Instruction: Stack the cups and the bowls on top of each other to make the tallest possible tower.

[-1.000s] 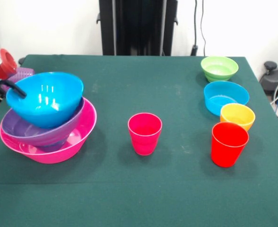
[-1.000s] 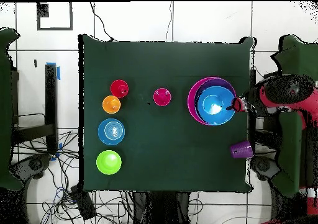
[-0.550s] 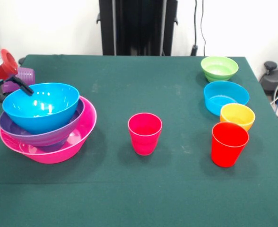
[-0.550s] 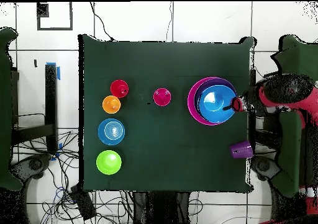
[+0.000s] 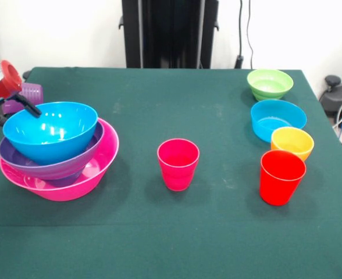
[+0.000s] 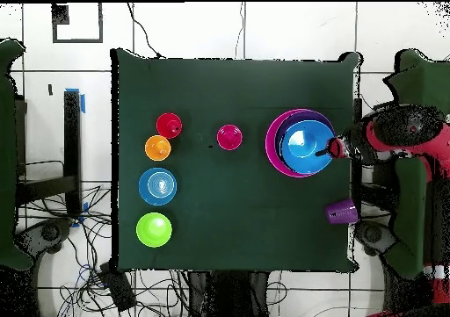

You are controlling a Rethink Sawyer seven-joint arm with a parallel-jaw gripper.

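Standing at the worktop's (image 5: 217, 232) edge, hand (image 5: 27, 104) at the blue bowl's (image 5: 50, 131) rim, cannot tell if clamped | blue in purple bowl (image 5: 37, 167) in pink bowl (image 5: 95, 168) | purple cup (image 6: 342, 212) on its side nearby | magenta cup (image 5: 178, 164) mid-worktop | red cup (image 5: 282, 176), orange (image 5: 292, 141), cyan (image 5: 277, 118), green (image 5: 270, 83) bowls in a row opposite.

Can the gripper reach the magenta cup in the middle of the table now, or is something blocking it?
Probably yes. The magenta cup stands alone and upright, open green cloth all round. The gripper sits at the blue bowl's rim, so it must first lift clear of that stack.
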